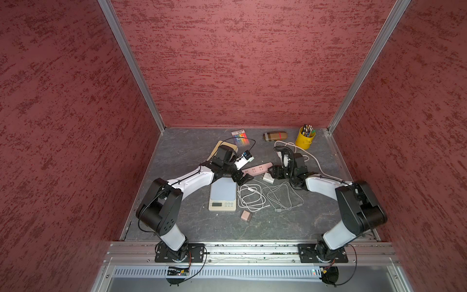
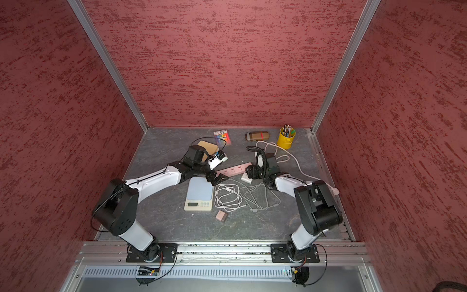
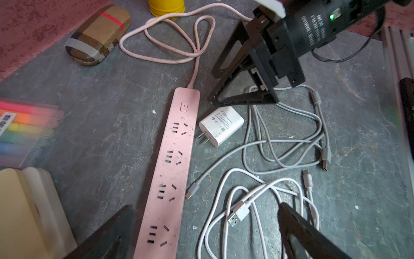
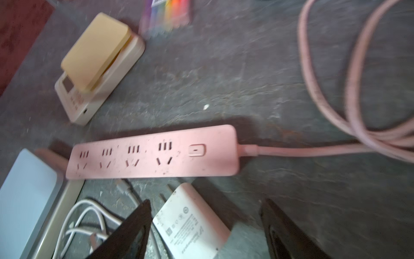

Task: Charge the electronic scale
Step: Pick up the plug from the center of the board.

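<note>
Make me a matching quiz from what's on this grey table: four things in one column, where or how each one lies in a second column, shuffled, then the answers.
Things
1. long pink power strip
2. white square charger plug
3. yellow metal pencil cup
4. small pink plug cube

Places or states
A. upright, in the far corner
B. near the display end of the cream electronic scale
C. all sockets empty
D. beside the strip, prongs pointing at it

Pairs: 1-C, 2-D, 3-A, 4-B

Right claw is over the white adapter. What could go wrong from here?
The right claw straddles the white adapter off-centre, one finger close, the other apart: closing may skid or twist it.
The gray cable lies beside the adapter and might snag.
The open left claw hovers nearby; arms could bump.
</note>
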Available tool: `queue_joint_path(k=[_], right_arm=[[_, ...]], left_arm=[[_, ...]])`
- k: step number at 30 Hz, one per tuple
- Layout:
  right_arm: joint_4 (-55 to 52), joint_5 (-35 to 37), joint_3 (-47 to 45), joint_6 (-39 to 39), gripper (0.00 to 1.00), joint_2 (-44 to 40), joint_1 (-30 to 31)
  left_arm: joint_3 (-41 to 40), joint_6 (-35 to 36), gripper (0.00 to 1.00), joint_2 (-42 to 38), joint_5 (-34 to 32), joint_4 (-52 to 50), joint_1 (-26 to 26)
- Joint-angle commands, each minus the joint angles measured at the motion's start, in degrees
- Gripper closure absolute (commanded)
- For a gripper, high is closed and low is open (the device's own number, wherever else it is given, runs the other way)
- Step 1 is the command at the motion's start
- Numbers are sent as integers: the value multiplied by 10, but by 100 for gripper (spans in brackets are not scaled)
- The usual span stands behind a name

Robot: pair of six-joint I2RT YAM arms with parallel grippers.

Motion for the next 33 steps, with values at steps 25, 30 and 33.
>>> queue_joint_path(k=[25, 30, 33], right_arm=[[-245, 25, 130, -359, 18, 90, 35], [-248, 24, 121, -358, 19, 94, 42], [-249, 27, 113, -357, 25, 96, 47]], left_arm=[[-31, -121, 0, -5, 65, 35, 49], [-37, -225, 0, -2, 95, 65, 91], [-56, -290, 0, -11, 119, 108, 121]])
